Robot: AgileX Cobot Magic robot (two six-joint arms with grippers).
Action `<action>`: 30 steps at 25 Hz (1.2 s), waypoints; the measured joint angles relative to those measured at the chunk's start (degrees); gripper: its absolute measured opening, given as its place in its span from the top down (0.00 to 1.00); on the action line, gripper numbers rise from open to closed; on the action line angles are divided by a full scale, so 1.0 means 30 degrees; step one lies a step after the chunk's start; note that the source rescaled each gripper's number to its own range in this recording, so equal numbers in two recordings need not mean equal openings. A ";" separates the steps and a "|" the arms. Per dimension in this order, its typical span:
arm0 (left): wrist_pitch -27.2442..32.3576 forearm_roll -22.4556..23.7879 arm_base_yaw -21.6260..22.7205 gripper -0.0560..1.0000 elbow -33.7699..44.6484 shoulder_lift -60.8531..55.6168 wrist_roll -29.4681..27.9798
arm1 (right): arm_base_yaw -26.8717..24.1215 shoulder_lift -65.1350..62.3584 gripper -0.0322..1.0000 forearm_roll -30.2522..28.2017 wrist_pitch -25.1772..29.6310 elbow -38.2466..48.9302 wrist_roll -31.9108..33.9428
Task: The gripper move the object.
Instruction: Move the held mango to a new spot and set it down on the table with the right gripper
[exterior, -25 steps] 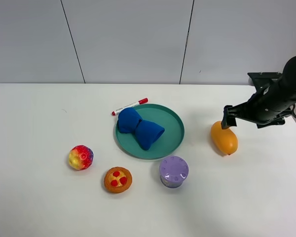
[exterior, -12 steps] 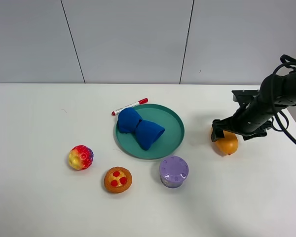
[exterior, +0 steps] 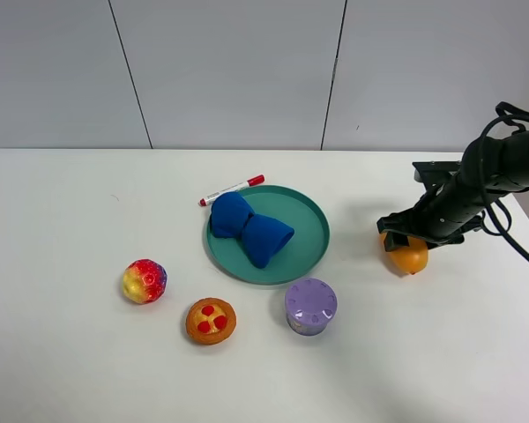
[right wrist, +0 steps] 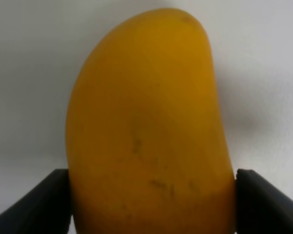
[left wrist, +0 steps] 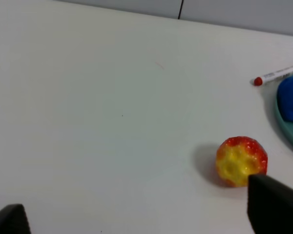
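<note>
The object, an orange-yellow mango (exterior: 411,258), lies on the white table to the right of the green plate. It fills the right wrist view (right wrist: 146,126). My right gripper (exterior: 398,236) is down over the mango's far end, and its black fingers (right wrist: 44,204) press against both sides of the fruit. My left gripper (left wrist: 136,217) is open and empty, with its fingertips (left wrist: 273,204) high over the table near the round red-yellow fruit (left wrist: 240,161). The left arm does not show in the exterior view.
A green plate (exterior: 309,211) holds a blue cloth (exterior: 247,229). A red marker (exterior: 232,189) lies behind it. A purple jar (exterior: 310,306), an orange tart (exterior: 211,320) and the red-yellow ball fruit (exterior: 145,280) stand along the front.
My right gripper came down and leftward onto the mango, and its fingers now sit against the fruit's sides. The mango shifted slightly. Nothing else moved.
</note>
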 joint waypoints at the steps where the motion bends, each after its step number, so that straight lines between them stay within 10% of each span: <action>1: 0.0000 0.0000 0.0000 0.00 0.0000 0.0000 0.0000 | 0.0000 -0.0029 0.97 0.0000 0.0021 0.0000 -0.0127; 10: 0.0000 0.0000 0.0000 0.00 0.0000 0.0000 0.0000 | 0.2588 -0.4567 0.97 0.0570 0.1352 -0.1740 -0.0154; 30: 0.0000 0.0000 0.0000 0.00 0.0000 0.0000 0.0000 | 1.2909 0.7839 0.97 0.1067 0.9213 -2.4509 0.1409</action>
